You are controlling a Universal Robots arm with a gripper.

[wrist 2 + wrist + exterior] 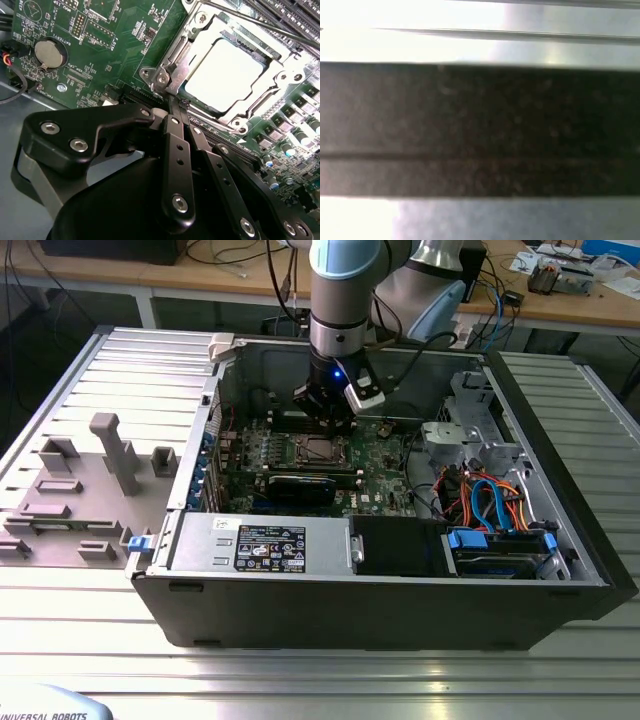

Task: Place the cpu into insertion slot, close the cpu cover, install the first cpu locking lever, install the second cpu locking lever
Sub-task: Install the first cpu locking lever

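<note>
One cpu (pixel 223 75) seated under closed cpu cover (pixel 176 59)

The arm (pixel 345 300) points straight down, pincer (pixel 181 107) fingers pressed together.

Sticker on the power supply housing (pixel 270 546): black and white, fine print too small to read.
Green circuit board (pixel 107 47): small white lettering beside the coin cell battery (pixel 48 54).
White casing (pixel 55 710) at the exterior view's lower left: a line of lettering, partly cut off.
</note>
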